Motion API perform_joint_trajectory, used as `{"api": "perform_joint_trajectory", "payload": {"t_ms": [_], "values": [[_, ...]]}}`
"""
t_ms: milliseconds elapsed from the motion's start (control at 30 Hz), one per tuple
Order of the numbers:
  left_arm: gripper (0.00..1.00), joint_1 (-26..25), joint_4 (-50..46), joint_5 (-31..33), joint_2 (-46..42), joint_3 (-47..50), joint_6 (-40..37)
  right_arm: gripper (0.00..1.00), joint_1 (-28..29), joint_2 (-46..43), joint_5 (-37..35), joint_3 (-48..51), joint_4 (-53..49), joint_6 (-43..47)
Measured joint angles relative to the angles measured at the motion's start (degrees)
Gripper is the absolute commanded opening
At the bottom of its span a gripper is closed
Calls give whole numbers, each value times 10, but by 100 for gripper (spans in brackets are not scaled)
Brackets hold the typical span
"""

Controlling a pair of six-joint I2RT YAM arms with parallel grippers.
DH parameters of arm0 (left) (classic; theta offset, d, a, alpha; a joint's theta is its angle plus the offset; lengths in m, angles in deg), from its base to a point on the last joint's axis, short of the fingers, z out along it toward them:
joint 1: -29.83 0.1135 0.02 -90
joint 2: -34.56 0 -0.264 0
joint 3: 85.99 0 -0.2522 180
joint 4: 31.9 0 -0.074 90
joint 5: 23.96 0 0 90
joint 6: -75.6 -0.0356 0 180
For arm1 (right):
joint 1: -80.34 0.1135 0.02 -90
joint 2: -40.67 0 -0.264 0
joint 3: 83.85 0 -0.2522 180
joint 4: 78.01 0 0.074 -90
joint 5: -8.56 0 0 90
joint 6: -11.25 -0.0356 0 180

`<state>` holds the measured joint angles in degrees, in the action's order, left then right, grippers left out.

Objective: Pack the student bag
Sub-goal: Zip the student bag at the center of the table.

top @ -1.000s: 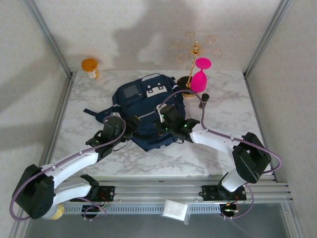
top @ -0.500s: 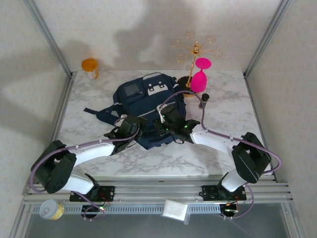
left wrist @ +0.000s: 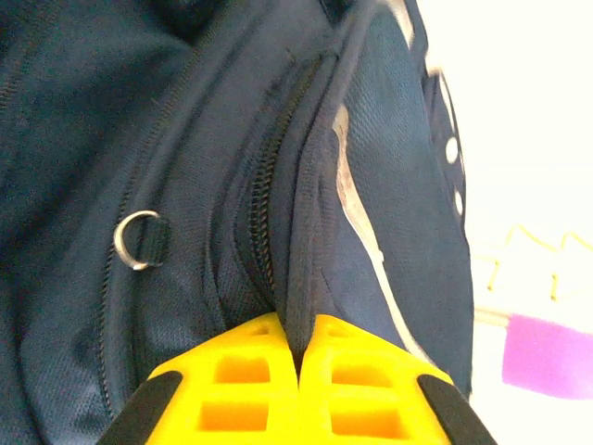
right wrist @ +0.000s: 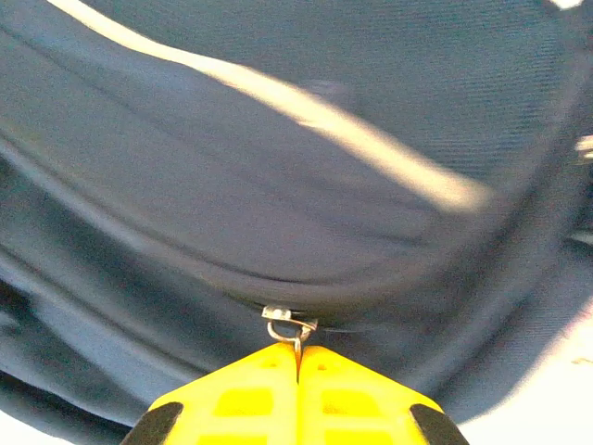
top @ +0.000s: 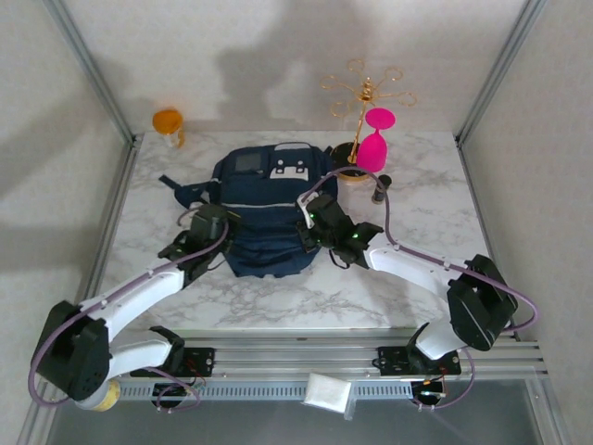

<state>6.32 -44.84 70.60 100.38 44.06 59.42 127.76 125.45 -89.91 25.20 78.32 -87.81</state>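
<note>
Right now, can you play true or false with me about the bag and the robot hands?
The left gripper pinches a fold of the student bag. True.
The right gripper is wide open. False: it is shut on the zipper pull.
The pink glass is inside the bag. False: it is outside, beside the gold stand.
An orange cup is near the far left corner of the table. True.

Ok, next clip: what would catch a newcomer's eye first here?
The navy backpack lies mid-table, gripped from both sides. The left gripper is pinched on a fabric fold beside a zipper, and the right gripper is shut on a metal zipper pull. Behind the bag, a pink glass sits by a gold stand.
</note>
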Motion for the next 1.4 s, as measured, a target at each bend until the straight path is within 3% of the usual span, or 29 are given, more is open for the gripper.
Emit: {"api": "perform_joint_trajectory", "payload": {"t_ms": [167,367,467,567,633,733,867,1000,1200,1400], "values": [[0,94,-29,-100,-24,3,-103,0,-3,-1,30,-7,1,17],[1,153,-30,-173,24,-7,-185,0,-1,34,36,-48,-12,31],[46,165,-30,-181,29,-15,-203,0,13,49,26,-57,-16,33],[58,169,-24,-170,1,-4,-186,0,15,53,25,-57,-24,20],[62,143,-16,-159,-33,12,-156,0,16,54,26,-57,-25,13],[65,59,19,-145,-67,39,-89,0,16,55,27,-56,-23,5],[69,-41,76,-115,-40,59,1,0,16,57,27,-55,-21,5],[49,-69,90,-97,65,10,30,0,16,62,27,-50,-15,5],[2,-70,68,-60,120,-28,40,0,11,62,-4,-32,18,10],[0,-49,40,-68,107,-45,8,0,-16,60,10,-15,69,36]]}}
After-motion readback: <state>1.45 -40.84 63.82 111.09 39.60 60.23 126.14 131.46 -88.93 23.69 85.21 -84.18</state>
